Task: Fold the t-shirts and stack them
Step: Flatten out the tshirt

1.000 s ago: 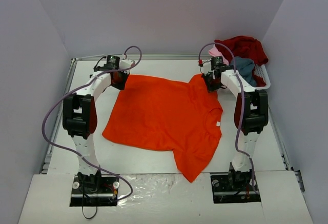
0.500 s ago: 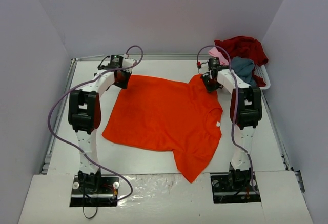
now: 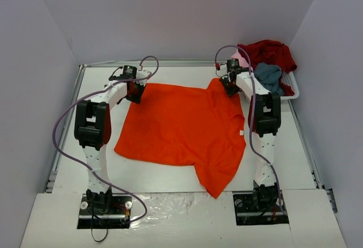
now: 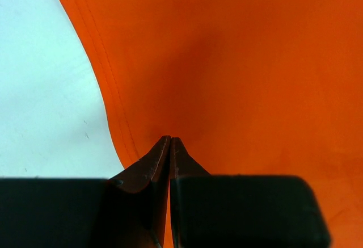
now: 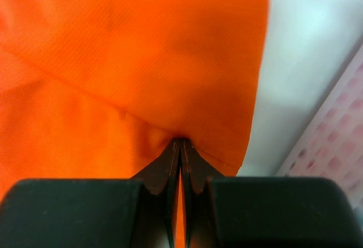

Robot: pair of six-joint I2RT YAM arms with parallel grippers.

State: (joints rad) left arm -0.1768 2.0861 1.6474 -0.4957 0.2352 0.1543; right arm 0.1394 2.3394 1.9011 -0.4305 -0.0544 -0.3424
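Left pincer (image 4: 170, 139) and right pincer (image 5: 180, 141) are each shut and empty at a far edge of the bright orange-red soft cloth t-shirt (image 3: 181, 129), which is lying spread between them on the white worktop (image 3: 142, 174).

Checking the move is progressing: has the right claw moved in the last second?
Yes. The right claw, pressing on the shirt, went farther back and slightly left, away from the basket.
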